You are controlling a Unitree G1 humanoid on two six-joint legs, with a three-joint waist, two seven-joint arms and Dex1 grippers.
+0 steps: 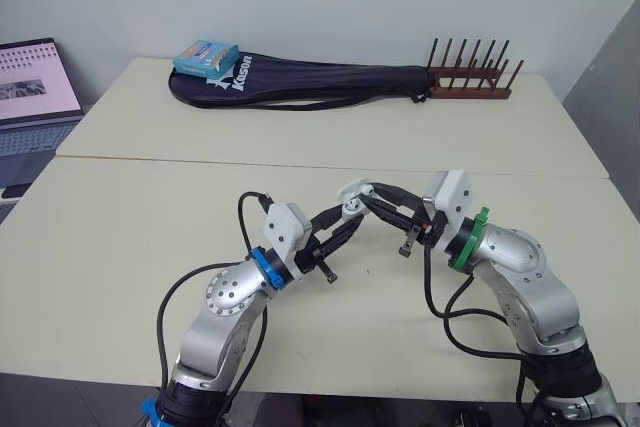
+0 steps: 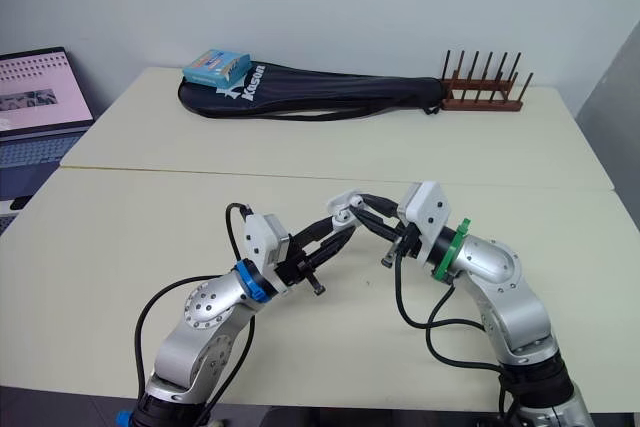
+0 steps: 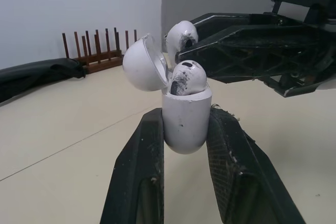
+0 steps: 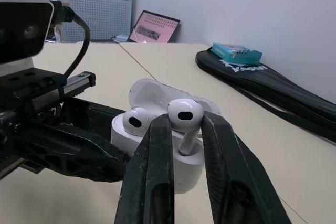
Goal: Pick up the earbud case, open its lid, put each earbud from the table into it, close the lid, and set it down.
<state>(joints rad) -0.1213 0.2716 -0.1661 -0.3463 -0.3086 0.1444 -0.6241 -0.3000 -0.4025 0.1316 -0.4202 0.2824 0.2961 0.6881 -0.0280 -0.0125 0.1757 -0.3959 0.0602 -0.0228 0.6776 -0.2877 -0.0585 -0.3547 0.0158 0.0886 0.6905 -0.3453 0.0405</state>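
Left gripper (image 1: 343, 215) clamps the white rounded plastic earbud case (image 3: 186, 121) upright, lid open, above the cream tabletop (image 1: 150, 247), well apart from its edges. Right gripper (image 2: 362, 206) pinches a white earbud (image 4: 185, 112), stem down, at the case's mouth.

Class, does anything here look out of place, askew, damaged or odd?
Only one thing: the seated earbud in the earbud case and the second earbud held by the right gripper both carry dark, uneven marks, possibly scuffs. Nothing looks spilled or askew.
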